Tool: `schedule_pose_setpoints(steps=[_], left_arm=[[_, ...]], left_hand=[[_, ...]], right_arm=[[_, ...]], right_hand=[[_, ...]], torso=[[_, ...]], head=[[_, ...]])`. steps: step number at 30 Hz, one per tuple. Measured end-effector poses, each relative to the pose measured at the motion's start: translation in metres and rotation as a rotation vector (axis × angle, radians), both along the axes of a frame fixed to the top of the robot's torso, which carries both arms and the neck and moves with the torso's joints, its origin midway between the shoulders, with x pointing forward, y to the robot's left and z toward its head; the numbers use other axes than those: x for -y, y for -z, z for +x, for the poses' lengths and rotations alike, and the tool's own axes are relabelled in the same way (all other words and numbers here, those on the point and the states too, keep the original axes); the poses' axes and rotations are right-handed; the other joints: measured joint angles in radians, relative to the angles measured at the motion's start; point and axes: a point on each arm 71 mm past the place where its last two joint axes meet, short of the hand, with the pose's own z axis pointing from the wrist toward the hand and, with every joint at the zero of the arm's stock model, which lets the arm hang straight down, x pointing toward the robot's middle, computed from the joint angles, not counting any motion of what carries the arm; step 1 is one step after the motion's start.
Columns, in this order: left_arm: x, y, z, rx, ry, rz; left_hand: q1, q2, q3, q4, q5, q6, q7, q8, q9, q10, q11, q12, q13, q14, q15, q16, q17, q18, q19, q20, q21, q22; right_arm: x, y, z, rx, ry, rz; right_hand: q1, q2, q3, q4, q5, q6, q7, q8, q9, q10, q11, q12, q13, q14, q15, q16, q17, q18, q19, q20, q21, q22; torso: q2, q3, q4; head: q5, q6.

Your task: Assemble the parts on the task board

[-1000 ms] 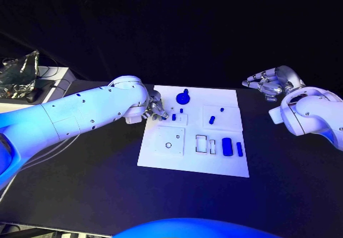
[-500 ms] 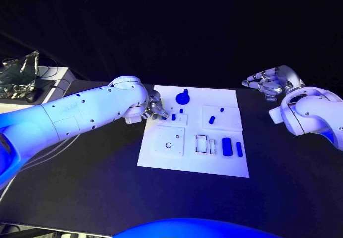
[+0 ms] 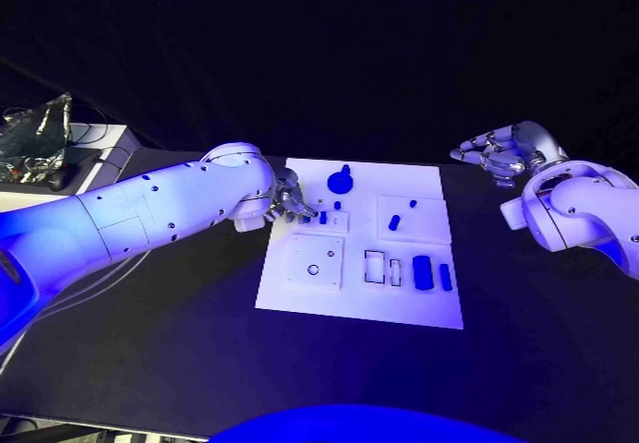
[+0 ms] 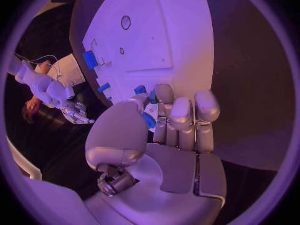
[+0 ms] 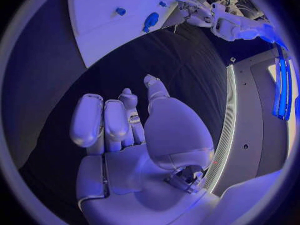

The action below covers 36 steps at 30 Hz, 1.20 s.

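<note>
The white task board (image 3: 349, 295) (image 4: 175, 40) (image 5: 100, 25) lies in the middle of the black table. On its far end sit a round blue knob (image 3: 341, 182) (image 5: 150, 20) and a small blue peg (image 3: 321, 218) (image 4: 141, 90). More blue parts (image 3: 424, 272) lie at its right side beside two slots (image 3: 376, 268). My left hand (image 3: 291, 205) (image 4: 175, 130) hovers over the board's far left corner, fingertips at the peg; whether they pinch it is unclear. My right hand (image 3: 500, 152) (image 5: 125, 130) hangs off the board's far right corner, holding nothing, fingers loosely bent.
A white stand with cables and a crumpled bag (image 3: 40, 129) sits off the table's far left. My left arm (image 3: 147, 217) reaches across the table's left side. Bare black table (image 3: 160, 341) surrounds the board.
My left hand has crept very slightly along the board's far left corner. The parts and my right hand stay as before.
</note>
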Motion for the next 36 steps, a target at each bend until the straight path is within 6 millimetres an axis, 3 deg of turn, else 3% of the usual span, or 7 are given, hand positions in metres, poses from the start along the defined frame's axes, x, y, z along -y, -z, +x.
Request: schedule_pose_setpoints(steps=[9, 18, 31, 36], left_arm=[[-0.0006, 0.0003, 0.0000, 0.000, -0.005, -0.006], [-0.0021, 0.0006, 0.0003, -0.001, -0.009, -0.006], [-0.0053, 0.0001, 0.0009, 0.000, -0.015, -0.004], [-0.0063, -0.0004, 0.0013, 0.001, -0.017, -0.004]], left_hand=[[0.015, -0.015, -0.034, -0.010, 0.000, 0.000, 0.000, -0.004, 0.000, 0.000, 0.000, 0.000, 0.000, 0.000, 0.000, 0.000, -0.001, 0.000, 0.000, 0.000, 0.000, 0.000], [0.027, -0.015, -0.054, -0.012, 0.000, 0.000, 0.000, -0.004, -0.002, 0.000, 0.000, 0.000, 0.000, 0.000, 0.000, 0.000, -0.001, 0.000, 0.000, 0.000, 0.000, 0.001], [0.062, -0.022, -0.030, -0.063, -0.001, 0.002, 0.002, -0.004, -0.001, 0.000, 0.000, 0.000, 0.000, 0.000, 0.000, 0.000, -0.001, 0.000, 0.000, 0.000, 0.000, 0.001], [0.075, -0.026, 0.029, -0.087, -0.002, 0.002, 0.002, 0.003, 0.006, 0.000, 0.000, 0.000, 0.000, 0.000, 0.000, 0.000, 0.000, 0.000, -0.001, 0.001, 0.000, 0.001]], right_arm=[[-0.0002, 0.0000, 0.0000, 0.000, 0.000, 0.000], [-0.0001, 0.0000, -0.0002, 0.000, 0.000, 0.000], [0.0002, 0.0000, -0.0002, 0.000, 0.000, 0.000], [0.0003, 0.0000, -0.0002, 0.000, 0.000, 0.000]], right_hand=[[0.000, 0.000, 0.000, 0.000, 0.000, 0.000, 0.000, 0.000, 0.000, 0.000, 0.000, 0.000, 0.000, 0.000, 0.000, 0.000, 0.000, 0.000, 0.000, 0.000, 0.000, 0.000], [0.000, 0.000, 0.000, 0.000, 0.000, 0.000, 0.000, 0.000, 0.000, 0.000, 0.000, 0.000, 0.000, 0.000, 0.000, 0.000, 0.000, 0.000, 0.000, 0.000, 0.000, 0.000], [0.000, 0.000, 0.000, 0.000, 0.000, 0.000, 0.000, 0.000, 0.000, 0.000, 0.000, 0.000, 0.000, 0.000, 0.000, 0.000, 0.000, 0.000, 0.000, 0.000, 0.000, 0.001], [0.000, 0.000, 0.000, 0.000, 0.000, 0.000, 0.000, 0.000, 0.000, 0.000, 0.000, 0.000, 0.000, 0.000, 0.000, 0.000, 0.000, 0.000, 0.000, 0.000, 0.000, 0.001]], torso=[[0.000, -0.0004, 0.0000], [0.000, 0.0000, -0.0006], [0.000, 0.0000, -0.0008], [0.000, 0.0000, -0.0005]], head=[[0.000, -0.001], [0.001, -0.001], [0.000, -0.002], [0.000, -0.003]])
